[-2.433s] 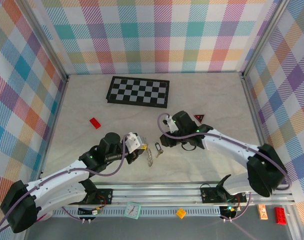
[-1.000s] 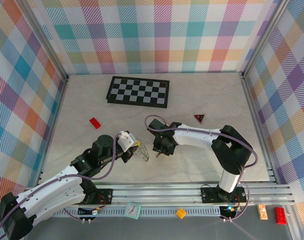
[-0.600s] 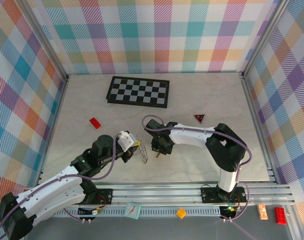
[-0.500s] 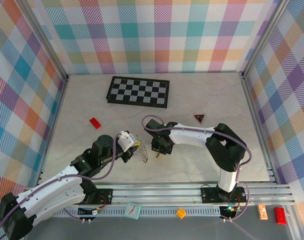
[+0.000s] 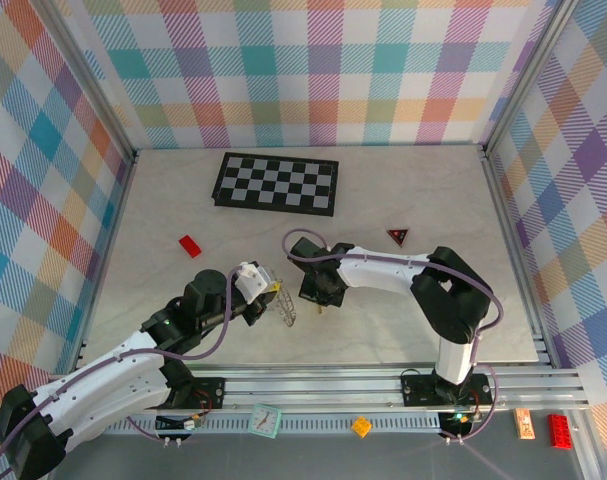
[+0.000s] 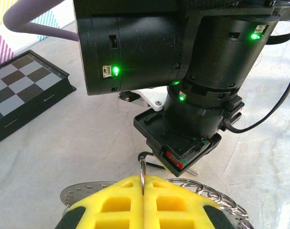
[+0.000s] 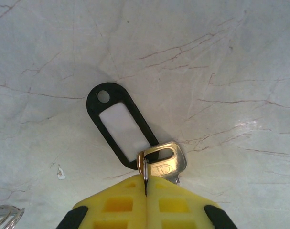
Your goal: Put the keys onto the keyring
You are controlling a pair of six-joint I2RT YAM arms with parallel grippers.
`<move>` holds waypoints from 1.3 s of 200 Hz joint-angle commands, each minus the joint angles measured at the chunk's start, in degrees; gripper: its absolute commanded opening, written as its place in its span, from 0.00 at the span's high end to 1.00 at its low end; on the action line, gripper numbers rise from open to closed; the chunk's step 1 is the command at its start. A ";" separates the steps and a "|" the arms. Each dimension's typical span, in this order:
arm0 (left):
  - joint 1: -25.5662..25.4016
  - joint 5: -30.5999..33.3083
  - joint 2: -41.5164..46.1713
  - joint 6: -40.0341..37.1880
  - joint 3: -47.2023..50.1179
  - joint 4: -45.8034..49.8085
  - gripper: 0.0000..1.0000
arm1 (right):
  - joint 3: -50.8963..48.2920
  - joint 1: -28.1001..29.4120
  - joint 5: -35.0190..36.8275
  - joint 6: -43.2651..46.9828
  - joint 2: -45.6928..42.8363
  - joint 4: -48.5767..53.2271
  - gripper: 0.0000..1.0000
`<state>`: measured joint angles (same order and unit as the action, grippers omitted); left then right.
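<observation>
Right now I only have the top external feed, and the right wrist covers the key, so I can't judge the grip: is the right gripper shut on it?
Observer: Yes. In the right wrist view the right gripper is shut, pinching a thin metal ring threaded through the head of the silver key.
Operator: Anything beside the key?
Observer: A black tag with a white label lies flat on the table, its end at the key's head.
Operator: And the left side?
Observer: The left wrist view shows the left gripper shut on one wire loop of the keyring.
</observation>
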<state>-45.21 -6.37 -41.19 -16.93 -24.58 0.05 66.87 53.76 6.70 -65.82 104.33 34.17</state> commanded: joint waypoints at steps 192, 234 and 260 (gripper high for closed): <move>0.08 -8.91 -10.38 -1.36 -3.11 -7.99 1.00 | -8.95 -10.69 -15.89 47.17 -8.54 1.10 1.00; 0.11 -9.27 -11.14 -1.44 -3.20 -8.23 1.00 | -8.30 -10.87 -16.02 47.38 -6.66 0.65 1.00; 0.07 -9.27 -11.36 -1.45 -3.28 -8.47 1.00 | -7.81 -10.87 -15.60 47.59 -5.38 0.80 1.00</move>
<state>-45.21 -14.13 -52.45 -17.61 -25.85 -5.30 57.91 43.16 -8.23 -19.57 97.62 34.83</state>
